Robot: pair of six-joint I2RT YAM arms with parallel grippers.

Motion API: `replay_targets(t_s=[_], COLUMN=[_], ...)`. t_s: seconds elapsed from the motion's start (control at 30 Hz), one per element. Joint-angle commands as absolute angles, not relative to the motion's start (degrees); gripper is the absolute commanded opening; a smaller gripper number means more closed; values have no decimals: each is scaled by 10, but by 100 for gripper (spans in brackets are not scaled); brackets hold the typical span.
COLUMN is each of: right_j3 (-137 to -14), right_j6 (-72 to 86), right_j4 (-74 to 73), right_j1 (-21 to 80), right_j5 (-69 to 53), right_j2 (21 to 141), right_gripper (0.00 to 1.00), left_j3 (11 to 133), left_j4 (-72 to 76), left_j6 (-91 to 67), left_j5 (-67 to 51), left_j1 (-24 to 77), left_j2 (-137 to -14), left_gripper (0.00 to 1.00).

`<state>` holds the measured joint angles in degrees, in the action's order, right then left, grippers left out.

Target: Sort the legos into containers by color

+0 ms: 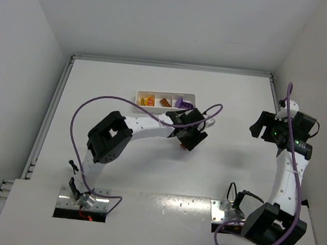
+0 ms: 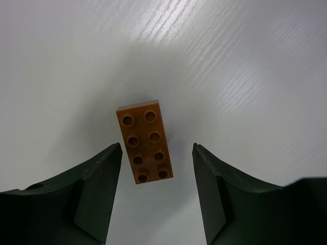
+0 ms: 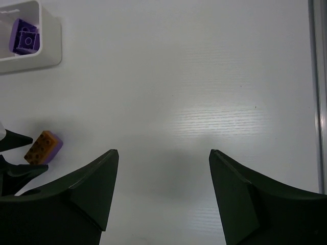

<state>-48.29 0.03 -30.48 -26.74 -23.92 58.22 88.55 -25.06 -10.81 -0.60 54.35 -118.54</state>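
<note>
An orange lego (image 2: 145, 140) lies studs-up on the white table, its near end between the fingertips of my left gripper (image 2: 157, 148). The jaws stand open, with a gap on each side of the brick. From above, that left gripper (image 1: 189, 141) hangs just in front of the white tray (image 1: 192, 96), near its right end. The tray holds yellow and orange legos (image 1: 148, 101) on the left, an orange one (image 1: 164, 102) in the middle and a purple one (image 1: 181, 103) on the right. My right gripper (image 3: 163, 152) is open over bare table, and the orange lego (image 3: 43, 147) lies far to its left.
The tray's corner (image 3: 51, 48) with the purple lego (image 3: 24, 37) shows at the top left of the right wrist view. White walls close the table at the back and sides. A purple cable (image 1: 86, 115) loops over the left arm.
</note>
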Motion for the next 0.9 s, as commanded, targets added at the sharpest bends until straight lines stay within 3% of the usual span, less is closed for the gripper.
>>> replay_targets(t_s=[0.0,0.4,0.67,0.87], right_j3=[-477,-472,-467,-467], right_j6=[7,12,12,12], right_j4=[-281,-276,-271,-271], right_j1=[-272,-283,-288,-288], right_j5=[-260,-271,-281,-337], right_j2=[577,577,572,572], right_gripper=[72,72,72,72], left_j3=[904,915,915,904], left_j4=[-247,-247,-247,-247], left_j6=[-108,-108,-108,-108], left_j5=[14,25,19,-26], left_j1=[548,548,548,523], left_j2=[-1193,-1203,-1208,-1178], left_gripper=[63,53,28,26])
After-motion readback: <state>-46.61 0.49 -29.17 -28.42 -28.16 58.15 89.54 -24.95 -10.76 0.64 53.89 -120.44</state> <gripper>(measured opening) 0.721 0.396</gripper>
